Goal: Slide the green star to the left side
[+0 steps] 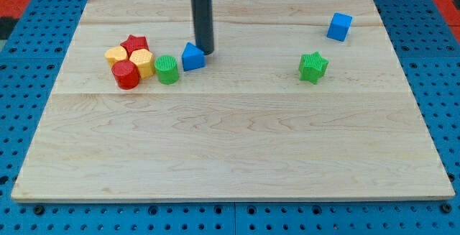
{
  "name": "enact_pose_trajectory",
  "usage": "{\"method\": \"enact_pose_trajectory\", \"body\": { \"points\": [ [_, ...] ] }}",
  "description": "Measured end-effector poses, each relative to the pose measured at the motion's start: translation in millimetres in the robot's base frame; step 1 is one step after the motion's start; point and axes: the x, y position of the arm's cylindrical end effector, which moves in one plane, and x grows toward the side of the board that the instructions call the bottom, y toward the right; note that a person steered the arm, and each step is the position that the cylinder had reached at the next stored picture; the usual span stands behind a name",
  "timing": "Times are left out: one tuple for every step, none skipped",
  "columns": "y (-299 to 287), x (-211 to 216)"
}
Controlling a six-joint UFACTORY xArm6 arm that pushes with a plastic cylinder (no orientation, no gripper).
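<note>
On the pale wooden board (230, 141), a cluster sits at the view's left: yellow block (115, 54), red star (134, 44), red cylinder (126, 75), yellow hexagon (142, 62), ribbed green cylinder (167, 70). My tip (204, 52), a plain rod holding nothing, touches the blue triangular block (192, 57). The green star (313, 67) lies well right, blue cube (339, 26) beyond.

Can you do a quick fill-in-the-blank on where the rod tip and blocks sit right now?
1. My tip sits right next to the blue ____ block.
2. The green star-shaped block lies on the wooden board toward the view's ____ of my tip.
3. The blue cube lies nearer the view's ____ edge than the green star-shaped block.
4. The green cylinder block lies just to the view's ____ of the blue triangular block.

Missing words: triangular; right; top; left
</note>
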Motion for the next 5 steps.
{"method": "enact_pose_trajectory", "body": {
  "points": [
    [-11, 0],
    [69, -4],
    [152, -21],
    [233, -4],
    [262, 40]
  ]
}}
